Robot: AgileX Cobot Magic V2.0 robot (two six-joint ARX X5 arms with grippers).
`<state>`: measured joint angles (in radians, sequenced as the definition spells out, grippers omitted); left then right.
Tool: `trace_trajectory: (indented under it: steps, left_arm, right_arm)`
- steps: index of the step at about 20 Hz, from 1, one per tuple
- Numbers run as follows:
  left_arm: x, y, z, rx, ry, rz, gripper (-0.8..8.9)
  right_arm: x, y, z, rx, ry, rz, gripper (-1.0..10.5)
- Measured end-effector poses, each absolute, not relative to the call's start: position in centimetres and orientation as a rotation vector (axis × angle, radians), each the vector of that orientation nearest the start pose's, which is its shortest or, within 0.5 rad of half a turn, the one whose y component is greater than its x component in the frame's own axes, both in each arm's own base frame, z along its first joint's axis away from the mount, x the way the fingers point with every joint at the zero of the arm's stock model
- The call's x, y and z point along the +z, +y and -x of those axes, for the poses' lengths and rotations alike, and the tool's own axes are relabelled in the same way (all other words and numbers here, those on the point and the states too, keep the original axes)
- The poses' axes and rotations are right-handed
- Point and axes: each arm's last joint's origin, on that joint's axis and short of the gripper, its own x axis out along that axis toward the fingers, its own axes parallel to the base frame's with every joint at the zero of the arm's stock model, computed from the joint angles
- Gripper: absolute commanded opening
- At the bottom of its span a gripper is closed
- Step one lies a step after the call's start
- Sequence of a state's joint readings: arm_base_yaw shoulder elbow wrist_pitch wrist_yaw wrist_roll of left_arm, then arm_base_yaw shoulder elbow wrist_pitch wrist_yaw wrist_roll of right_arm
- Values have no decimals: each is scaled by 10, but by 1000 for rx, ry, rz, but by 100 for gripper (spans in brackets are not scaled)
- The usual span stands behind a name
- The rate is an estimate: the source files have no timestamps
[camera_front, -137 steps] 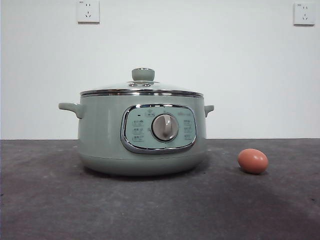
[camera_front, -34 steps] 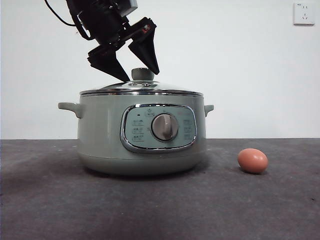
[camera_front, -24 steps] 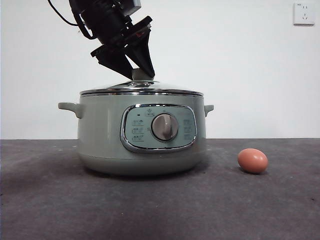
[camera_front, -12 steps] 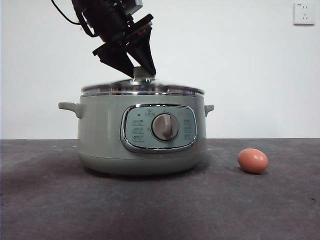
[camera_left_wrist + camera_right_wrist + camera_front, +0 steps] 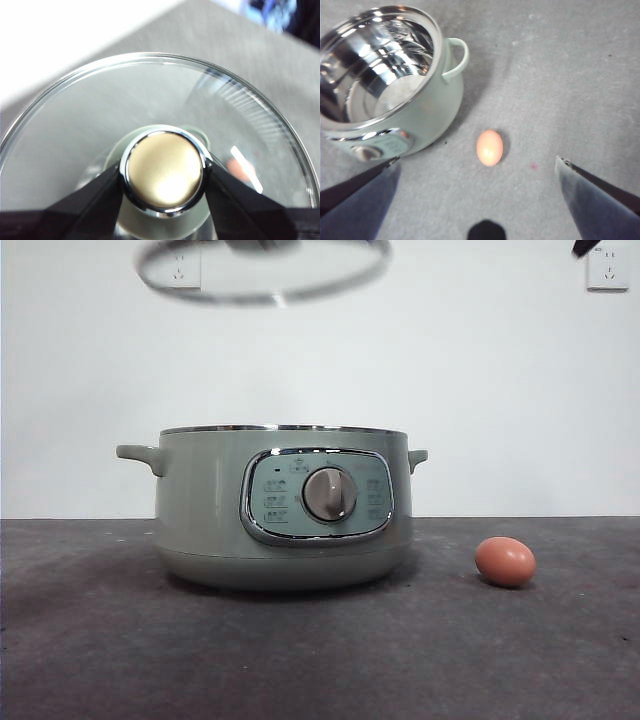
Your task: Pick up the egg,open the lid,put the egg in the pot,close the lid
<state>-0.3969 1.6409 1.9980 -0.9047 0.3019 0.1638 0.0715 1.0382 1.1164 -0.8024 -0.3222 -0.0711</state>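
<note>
- The backdrop is a plain white wall with a socket [image 5: 608, 267] at the upper right of the front frame and another seen through the raised glass at the upper left; below runs a dark grey surface [image 5: 300, 660].
- The left claw [image 5: 162, 175] is clenched on the knob [image 5: 164, 172] of the lid [image 5: 262, 270], one jaw pressed to each side of its chrome-ringed cap.
- Half a second ago the lid was only just leaving the rim; now it hangs blurred along the top edge of the front frame, well above the pot [image 5: 283, 505].
- So the pot stands open (its shiny steel bowl shows bare in the right wrist view), and opening appears done.
- The right claw [image 5: 475, 200] is spread wide and grasping nothing, hovering above the egg [image 5: 489, 147], which lies on the surface just beside the pot, at lower right in the front frame; picking it up is likely next.
- The control panel [image 5: 318, 496] carries small printed labels around the dial [image 5: 329, 494], too small to read; no brand name is legible.
</note>
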Motion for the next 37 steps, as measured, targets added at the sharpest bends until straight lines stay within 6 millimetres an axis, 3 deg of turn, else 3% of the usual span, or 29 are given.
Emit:
trace_trajectory:
  steps: [4, 11, 15, 20, 23, 28, 33, 37]
  left_arm:
    - [500, -90, -247, -609, 415, -171, -6]
    - [509, -61, -189, -555, 456, -162, -6]
    - [483, -52, -158, -553, 483, -151, -6]
    - [441, -42, -124, -546, 541, -122, -6]
    - [434, -36, -103, -539, 518, -99, -6]
    - [438, -27, -77, -478, 464, -89, -6]
    - [437, -25, -70, -462, 475, -86, -7]
    - [436, -25, -70, -455, 476, -88, -7]
  right_arm:
    - [326, 27, -232, 403, 762, -36, 598]
    - [272, 58, -288, 465, 886, 0, 598]
    - [241, 79, -306, 457, 956, 57, 597]
    - [203, 88, -321, 414, 1071, 120, 595]
    - [187, 90, -326, 410, 1114, 122, 592]
    - [174, 92, -330, 412, 1143, 125, 222]
    - [173, 94, -327, 418, 1169, 131, -21]
    - [173, 94, -327, 421, 1173, 129, -16]
